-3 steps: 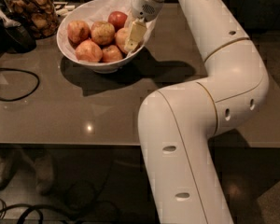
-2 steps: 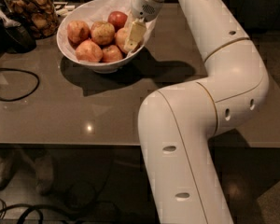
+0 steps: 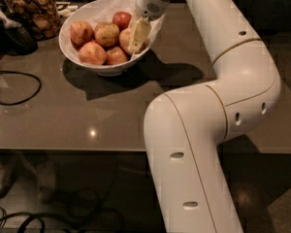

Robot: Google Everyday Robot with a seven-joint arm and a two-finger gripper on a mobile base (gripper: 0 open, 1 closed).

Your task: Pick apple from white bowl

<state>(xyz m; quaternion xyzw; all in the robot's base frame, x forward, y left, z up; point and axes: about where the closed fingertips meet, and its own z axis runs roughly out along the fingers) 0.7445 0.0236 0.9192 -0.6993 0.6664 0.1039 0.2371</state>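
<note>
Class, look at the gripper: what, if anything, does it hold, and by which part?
Cannot be told. The gripper is down inside the white bowl, right by the apple.

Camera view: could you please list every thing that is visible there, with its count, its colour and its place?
white bowl: one, glossy white, lined with white paper, on the far part of the table.
apple: one, pale yellow-orange with a pink blush, at the right side of the bowl, partly hidden.
other apples: five visible, red-pink to speckled brownish, in the bowl to the left and behind.
glass jar: one, clear with brown contents, far left, beside the bowl.
cable: one, black, looped on the left of the table.
table: one, glossy grey-brown.
arm: one, white, rising from the lower right to the bowl.
gripper: one, pale, inside the bowl at its right side, right by the apple.
</note>
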